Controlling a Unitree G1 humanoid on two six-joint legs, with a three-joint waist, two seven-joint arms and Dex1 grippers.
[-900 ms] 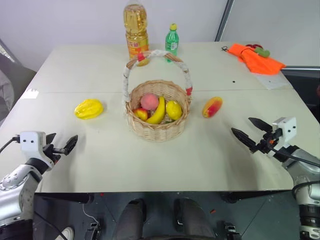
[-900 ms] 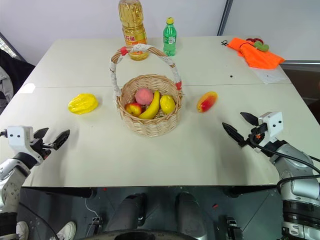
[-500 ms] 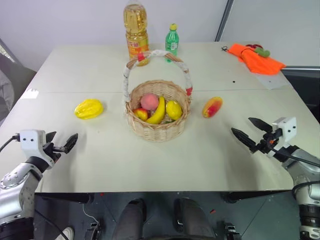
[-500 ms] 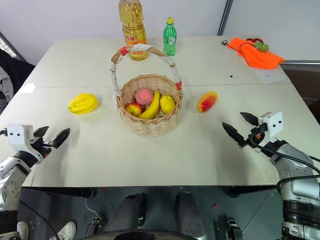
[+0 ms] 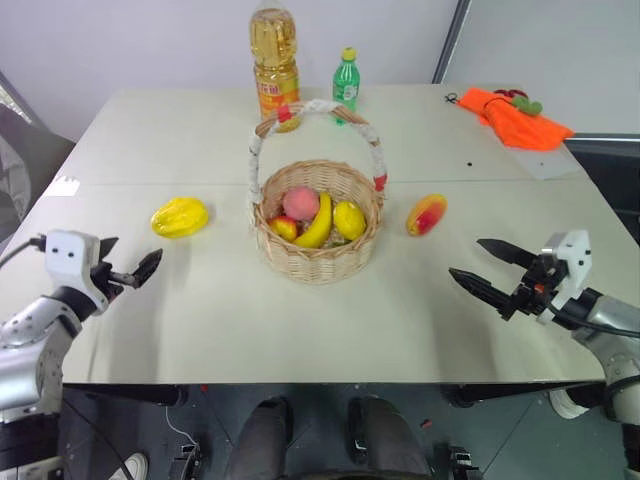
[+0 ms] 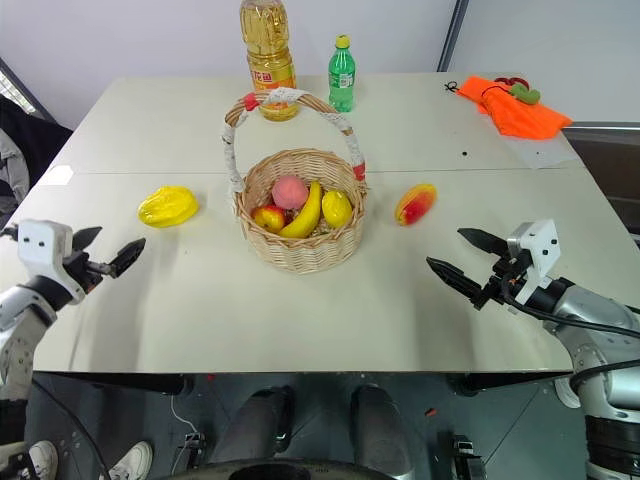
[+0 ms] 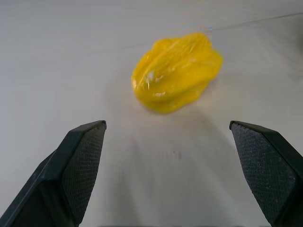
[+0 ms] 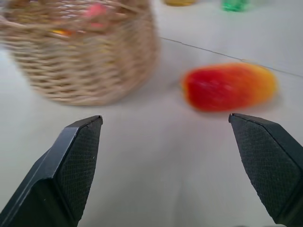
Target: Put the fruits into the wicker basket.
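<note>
while both fruits lie on the table, left end effector [image 5: 128,272] and right end effector [image 5: 488,270] hover wide apart-jawed, empty.

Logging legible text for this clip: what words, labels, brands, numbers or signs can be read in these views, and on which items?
Oil bottle: red label with light characters, too small to read.
Green bottle: label band, too small to read.
Wicker basket, yellow fruit, mango, orange cloth, table: no text seen.
Nothing can be quoted.
</note>
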